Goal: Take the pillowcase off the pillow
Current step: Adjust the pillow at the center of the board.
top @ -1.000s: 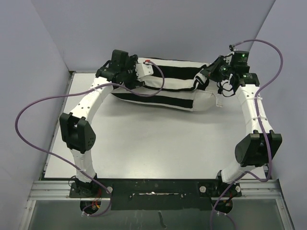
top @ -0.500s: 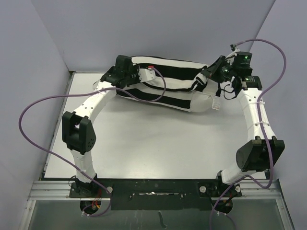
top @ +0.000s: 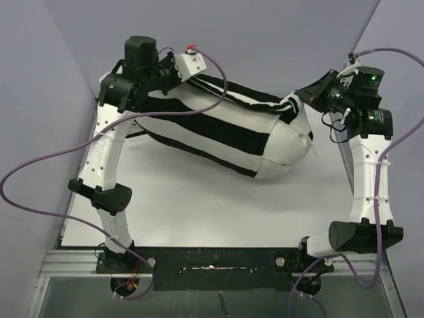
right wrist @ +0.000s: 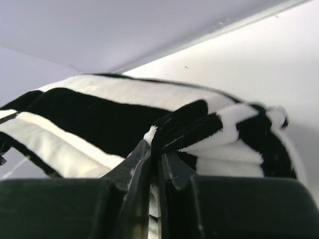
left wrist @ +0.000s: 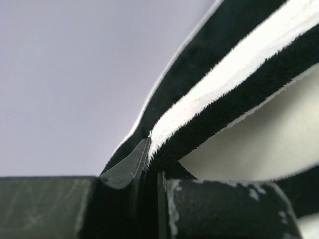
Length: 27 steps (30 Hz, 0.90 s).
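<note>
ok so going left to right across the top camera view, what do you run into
purple cable loop → left fingers → striped pillowcase → right fingers → right arm's purple cable

The pillowcase (top: 212,129), bulging with the pillow (top: 291,142), spans between the left gripper (left wrist: 149,172) and the right gripper (right wrist: 155,157), both pinched on its cloth, and blocks the far half of the counter (top: 218,212) from side to side. The near half lies open between the left arm (top: 104,152) and the right arm (top: 368,172). Purple cables (top: 46,159) loop outward on both sides, close to the side walls (top: 40,73); the back wall (top: 265,33) stands just behind the pillowcase
</note>
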Each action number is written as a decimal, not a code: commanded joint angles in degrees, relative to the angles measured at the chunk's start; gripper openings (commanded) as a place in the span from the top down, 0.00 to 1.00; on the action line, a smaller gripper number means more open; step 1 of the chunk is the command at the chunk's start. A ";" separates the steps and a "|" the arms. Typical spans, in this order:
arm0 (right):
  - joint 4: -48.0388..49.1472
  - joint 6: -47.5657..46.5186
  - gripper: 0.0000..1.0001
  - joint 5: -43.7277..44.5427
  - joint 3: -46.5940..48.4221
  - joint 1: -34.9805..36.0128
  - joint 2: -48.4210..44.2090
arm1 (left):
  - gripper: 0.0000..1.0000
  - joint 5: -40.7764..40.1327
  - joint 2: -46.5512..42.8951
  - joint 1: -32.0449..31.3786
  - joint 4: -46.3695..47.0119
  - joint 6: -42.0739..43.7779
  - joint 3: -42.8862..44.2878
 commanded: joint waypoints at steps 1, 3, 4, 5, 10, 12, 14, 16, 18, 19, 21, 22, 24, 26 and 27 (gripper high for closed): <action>6.04 4.26 1.00 -3.77 9.94 -0.26 -4.90 | 1.00 -0.91 -3.63 0.52 3.73 -3.00 15.90; 6.43 5.92 1.00 -4.28 11.39 -0.87 -3.78 | 1.00 -2.80 -4.61 1.07 6.32 -3.77 12.27; 6.91 6.60 1.00 -4.25 11.47 -1.05 -3.11 | 1.00 -3.28 -5.12 1.58 7.47 -4.16 8.96; 7.50 7.29 1.00 -4.16 11.05 -1.04 -2.26 | 1.00 -3.54 -5.57 2.10 8.02 -5.72 5.01; 10.23 7.02 1.00 -3.53 3.84 0.20 2.18 | 0.73 -4.65 -4.48 5.54 11.31 -7.26 -16.30; 10.13 4.80 1.00 -2.19 -0.96 1.57 3.66 | 0.45 -4.25 -1.99 6.93 10.03 -7.93 -19.09; 10.33 2.02 1.00 -2.12 -3.92 3.37 4.83 | 0.29 -1.32 -0.11 7.54 6.46 -10.03 -17.08; 12.12 -0.12 1.00 -1.33 -5.76 6.00 4.74 | 0.05 3.67 0.31 7.19 3.19 -11.36 -11.92; 15.71 -1.60 1.00 -1.43 -5.83 9.86 4.37 | 0.02 9.10 -0.47 5.23 1.96 -11.23 -8.56; 17.06 -2.35 1.00 -1.85 -4.71 11.68 4.57 | 0.02 10.85 -0.97 3.69 1.91 -10.89 -7.22; 18.59 -4.19 1.00 -2.71 -1.17 15.02 5.34 | 0.02 13.60 -1.19 0.53 1.63 -10.44 -4.20; 19.22 -4.87 1.00 -3.24 0.85 16.52 5.72 | 0.02 14.96 -0.79 -0.91 1.20 -11.10 -2.25; 21.35 -5.61 1.00 -4.84 3.67 18.81 6.12 | 0.02 17.39 1.09 -3.13 -0.56 -13.27 2.76; 24.70 -5.59 1.00 -6.34 4.81 20.52 5.53 | 0.02 18.45 4.04 -4.83 -3.16 -15.89 8.67; 25.97 -5.34 1.00 -6.53 5.13 21.17 5.13 | 0.02 18.73 5.95 -5.21 -4.15 -17.53 11.28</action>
